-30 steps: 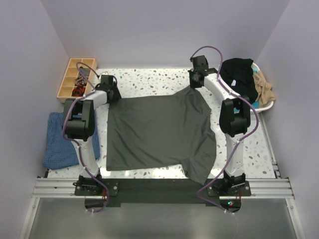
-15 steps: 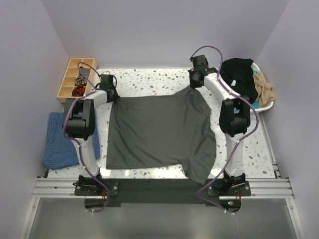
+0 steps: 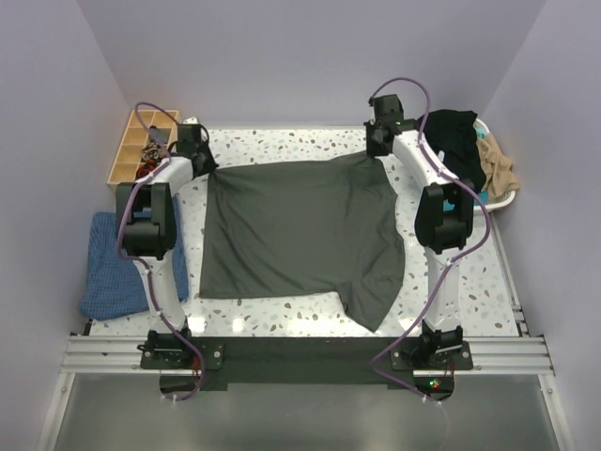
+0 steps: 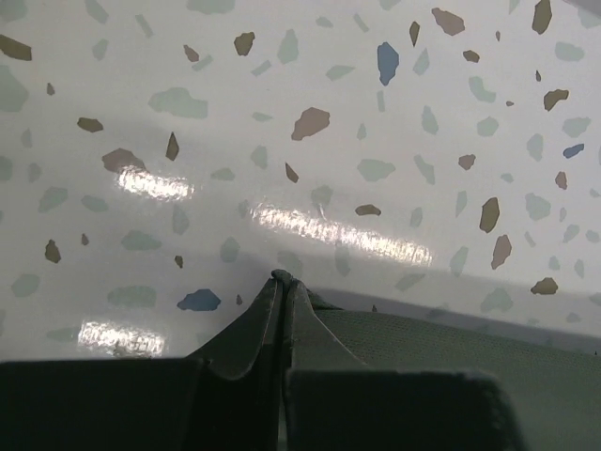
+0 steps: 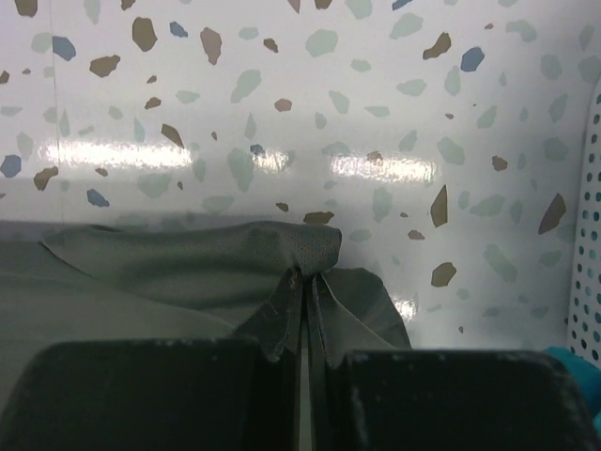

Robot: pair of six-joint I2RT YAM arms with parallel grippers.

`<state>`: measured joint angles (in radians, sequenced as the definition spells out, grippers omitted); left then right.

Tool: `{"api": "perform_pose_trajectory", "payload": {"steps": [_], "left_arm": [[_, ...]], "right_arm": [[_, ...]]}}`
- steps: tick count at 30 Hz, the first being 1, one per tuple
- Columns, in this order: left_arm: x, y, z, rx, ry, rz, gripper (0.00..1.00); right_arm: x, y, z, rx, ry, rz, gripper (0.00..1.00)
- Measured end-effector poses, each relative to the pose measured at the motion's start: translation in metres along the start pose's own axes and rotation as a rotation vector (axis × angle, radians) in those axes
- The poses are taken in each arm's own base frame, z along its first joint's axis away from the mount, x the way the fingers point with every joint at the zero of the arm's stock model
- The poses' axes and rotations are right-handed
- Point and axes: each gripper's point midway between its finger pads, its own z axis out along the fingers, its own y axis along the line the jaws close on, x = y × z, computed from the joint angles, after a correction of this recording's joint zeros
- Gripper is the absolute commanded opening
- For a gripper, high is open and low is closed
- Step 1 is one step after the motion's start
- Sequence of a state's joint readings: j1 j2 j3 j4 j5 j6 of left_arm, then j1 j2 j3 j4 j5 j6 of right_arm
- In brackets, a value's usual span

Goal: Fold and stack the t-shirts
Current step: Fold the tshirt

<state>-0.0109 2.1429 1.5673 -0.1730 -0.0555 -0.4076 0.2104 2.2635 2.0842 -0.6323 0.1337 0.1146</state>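
Note:
A dark charcoal-grey t-shirt (image 3: 300, 235) lies spread across the middle of the table. My left gripper (image 3: 207, 166) is shut on its far left corner; the left wrist view shows the cloth (image 4: 451, 343) running off from my closed left gripper (image 4: 284, 282). My right gripper (image 3: 377, 152) is shut on the far right corner, where a fold of the grey cloth (image 5: 216, 258) bunches over the closed right gripper (image 5: 305, 277). One sleeve (image 3: 380, 296) hangs toward the near right. A black t-shirt (image 3: 455, 146) and a tan one (image 3: 498, 169) lie in the white basket (image 3: 507, 199).
A wooden compartment tray (image 3: 141, 146) with small items stands at the far left corner. A folded blue towel (image 3: 108, 268) lies left of the left arm. The basket's perforated wall (image 5: 587, 254) and a bit of teal cloth (image 5: 577, 362) show in the right wrist view.
The left gripper has shut on the shirt's far left corner. Both grippers have moved away toward the back of the table, pulling the shirt's far edge with them and stretching it flatter.

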Motion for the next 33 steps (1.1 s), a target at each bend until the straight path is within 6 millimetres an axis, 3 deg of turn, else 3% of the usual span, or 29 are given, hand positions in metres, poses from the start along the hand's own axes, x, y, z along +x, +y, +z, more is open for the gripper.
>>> {"api": "perform_pose_trajectory", "payload": {"steps": [4, 8, 12, 17, 20, 21, 23, 24, 25, 28, 30, 31, 33], "left_arm": [[0.004, 0.003, -0.027, 0.013, -0.004, -0.005, 0.0], [0.007, -0.001, -0.061, 0.059, -0.022, -0.016, 0.0], [0.011, -0.003, -0.088, 0.087, -0.038, -0.038, 0.0], [0.027, 0.003, -0.11, 0.084, -0.032, -0.059, 0.0], [0.046, 0.009, -0.118, 0.074, -0.008, -0.069, 0.01], [0.055, 0.012, -0.12, 0.065, 0.007, -0.07, 0.03], [0.074, 0.017, -0.121, 0.051, 0.039, -0.073, 0.21], [0.084, 0.02, -0.121, 0.041, 0.06, -0.073, 0.3], [0.094, 0.023, -0.121, 0.031, 0.084, -0.075, 0.39], [0.115, 0.03, -0.124, -0.001, 0.138, -0.078, 0.51], [0.119, 0.034, -0.129, -0.025, 0.142, -0.08, 0.53], [0.118, 0.035, -0.133, -0.034, 0.135, -0.079, 0.55], [0.106, 0.035, -0.143, -0.04, 0.093, -0.077, 0.56]], "right_arm": [[0.026, 0.002, -0.002, -0.027, 0.059, -0.003, 0.0], [0.058, 0.005, -0.02, -0.061, 0.129, 0.001, 0.0], [0.066, 0.007, -0.05, -0.084, 0.126, 0.004, 0.0], [0.056, 0.018, -0.083, -0.106, 0.073, 0.003, 0.0], [0.071, 0.026, -0.093, -0.117, 0.091, 0.001, 0.0], [0.082, 0.028, -0.095, -0.118, 0.111, 0.0, 0.0], [0.106, 0.03, -0.096, -0.114, 0.162, -0.005, 0.0], [0.123, 0.03, -0.095, -0.098, 0.199, -0.01, 0.19], [0.134, 0.029, -0.094, -0.086, 0.227, -0.014, 0.24], [0.173, 0.021, -0.095, -0.02, 0.319, -0.027, 0.34], [0.191, 0.015, -0.1, 0.014, 0.353, -0.031, 0.38], [0.194, 0.013, -0.103, 0.025, 0.356, -0.031, 0.44], [0.188, 0.011, -0.109, 0.033, 0.329, -0.017, 0.47]]}}
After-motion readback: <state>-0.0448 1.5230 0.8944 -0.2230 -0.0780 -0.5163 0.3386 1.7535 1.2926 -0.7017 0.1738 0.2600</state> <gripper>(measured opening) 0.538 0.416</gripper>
